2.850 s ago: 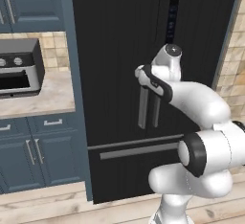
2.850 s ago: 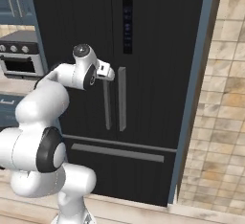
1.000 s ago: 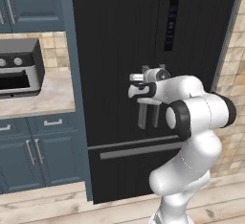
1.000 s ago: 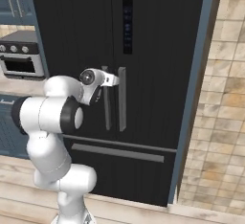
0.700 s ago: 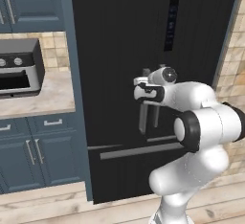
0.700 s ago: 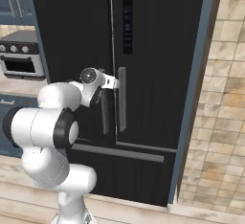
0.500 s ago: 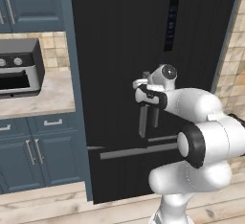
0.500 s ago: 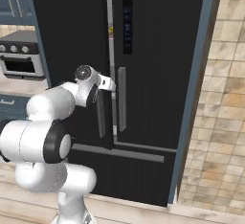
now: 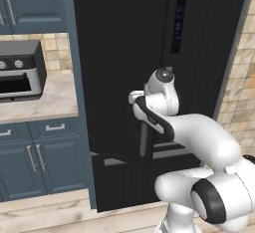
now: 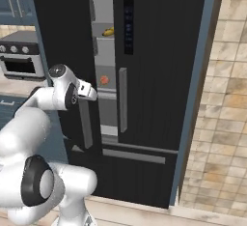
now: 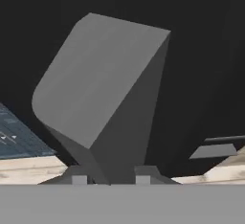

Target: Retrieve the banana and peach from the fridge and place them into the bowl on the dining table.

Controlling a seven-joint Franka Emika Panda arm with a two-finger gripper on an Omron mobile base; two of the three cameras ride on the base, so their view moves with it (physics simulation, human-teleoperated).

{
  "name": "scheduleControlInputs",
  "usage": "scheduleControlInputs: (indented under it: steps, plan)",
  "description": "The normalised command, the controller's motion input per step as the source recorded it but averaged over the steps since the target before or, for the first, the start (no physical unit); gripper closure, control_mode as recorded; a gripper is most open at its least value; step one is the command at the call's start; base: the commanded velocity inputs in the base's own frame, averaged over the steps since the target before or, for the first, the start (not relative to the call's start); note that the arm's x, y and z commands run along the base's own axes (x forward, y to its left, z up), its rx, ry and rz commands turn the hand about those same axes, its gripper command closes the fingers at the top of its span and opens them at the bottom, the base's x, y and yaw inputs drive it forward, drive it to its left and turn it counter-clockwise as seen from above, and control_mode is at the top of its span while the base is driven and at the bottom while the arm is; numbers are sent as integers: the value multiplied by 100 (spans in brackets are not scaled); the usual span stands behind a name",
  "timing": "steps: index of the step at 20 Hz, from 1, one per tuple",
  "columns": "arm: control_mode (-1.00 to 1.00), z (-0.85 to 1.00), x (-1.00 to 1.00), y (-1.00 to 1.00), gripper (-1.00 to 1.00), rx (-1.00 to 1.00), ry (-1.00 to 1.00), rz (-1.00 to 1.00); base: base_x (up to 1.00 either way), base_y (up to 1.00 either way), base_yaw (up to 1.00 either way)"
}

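- Fridge (image 10: 159,75) fills the scene: tall, black, double-doored, with long grey handles. Its left door stands slightly ajar, and a narrow strip of light grey interior shows between the two doors in the right base view.
- Hand (image 10: 89,92) sits at the left door handle (image 10: 86,123). In the hand view the grey bar of this handle (image 11: 103,98) rises between the two fingertips (image 11: 79,177), so the hand appears clenched around it.
- Banana (image 10: 108,31) shows as a small yellow curve on an upper shelf inside the gap, far from the hand and above it.
- Peach (image 10: 103,80) shows as a small orange-red ball on a lower shelf, just right of the hand and further in.
- Door is probably the heaviest thing here: stiff, hinged at its left edge, moving only along an arc. The handle is rigid and smooth, so a grip near its middle, squarely across the bar, seems least likely to slip.
- Banana should be light and slightly soft; holding it across the thick middle of its curve, not the stem, looks safest.
- Peach is round and easily bruised, likely to roll; gentle closing across its widest part suits it.
- Left of the fridge, a toaster oven (image 9: 20,75) rests on a beige worktop (image 9: 47,102) over blue-grey cabinets (image 9: 42,152).
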Motion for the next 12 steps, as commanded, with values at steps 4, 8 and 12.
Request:
scheduleControlInputs:
  steps: [4, 8, 12]
  plan:
    - [-100, -10, -96, 85, 100, -6, -2, -3, 0, 0, 0]
    - [-100, -11, -85, 98, 100, -8, -5, -6, 0, 0, 0]
    - [-100, -1, -76, 75, -100, -2, 0, -3, 0, 0, 0]
